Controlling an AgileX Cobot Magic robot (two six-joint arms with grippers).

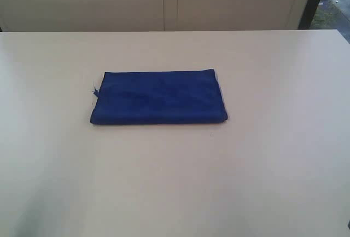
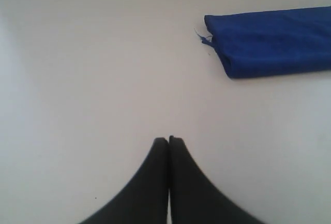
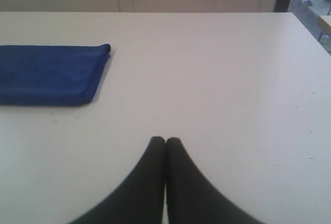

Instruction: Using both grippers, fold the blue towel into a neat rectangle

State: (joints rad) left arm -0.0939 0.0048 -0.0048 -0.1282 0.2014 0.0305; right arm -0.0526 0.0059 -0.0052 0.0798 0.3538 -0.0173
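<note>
Position: the blue towel (image 1: 158,97) lies flat near the middle of the table (image 1: 273,166), already a tidy rectangle several layers thick.

Orientation: its long axis runs side to side across the exterior view. A loose thread (image 1: 94,91) marks the short end on the left arm's side.

Left tool (image 2: 169,140): jaws pressed together, holding nothing, above bare table. The thread end of the towel lies ahead of it and inward, well apart.

Right tool (image 3: 165,140): jaws likewise closed and empty. The opposite short end lies ahead and inward, well apart.

Assessment: the towel sits between the two arms, one short end facing each. Neither tool is clearly nearer. The fold appears essentially complete.
</note>
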